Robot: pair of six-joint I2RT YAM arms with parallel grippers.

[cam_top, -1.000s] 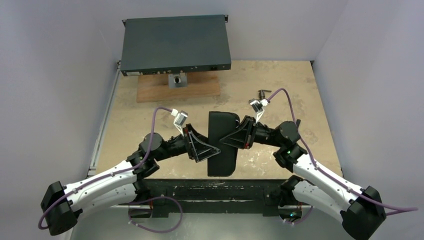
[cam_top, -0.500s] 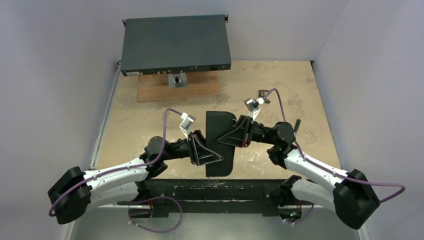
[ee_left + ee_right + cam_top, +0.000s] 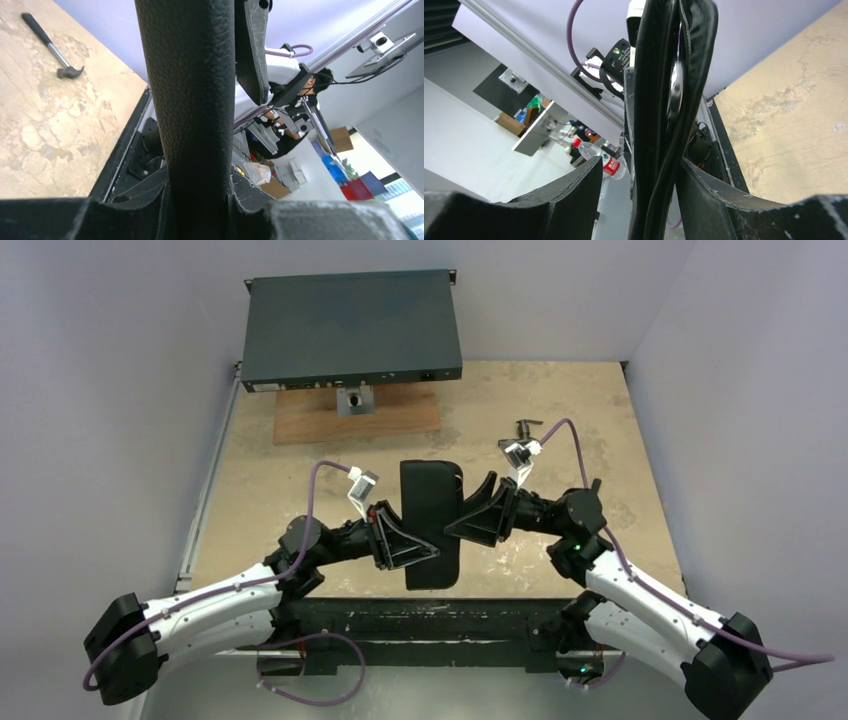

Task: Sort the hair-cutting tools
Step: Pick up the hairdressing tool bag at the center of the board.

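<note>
A black leather case (image 3: 430, 502) hangs above the table's near middle, held edge-on between both arms. My left gripper (image 3: 432, 548) is shut on its left edge; in the left wrist view both fingers press the case (image 3: 192, 100) at the gripper (image 3: 197, 200). My right gripper (image 3: 452, 530) stands open around the case's other edge. In the right wrist view the case (image 3: 669, 75) lies against the right finger with a gap to the left finger (image 3: 574, 195). The hair-cutting tools are out of view.
A dark flat metal box (image 3: 350, 328) rests on a wooden board (image 3: 400, 420) at the back. A dark T-shaped fitting (image 3: 524, 427) lies right of the board. A small hammer (image 3: 50, 47) lies on the tabletop. A black rail (image 3: 430, 620) runs along the near edge.
My left gripper has closed on the case. My right gripper has opened from its grip. The case has shifted a little to the left.
</note>
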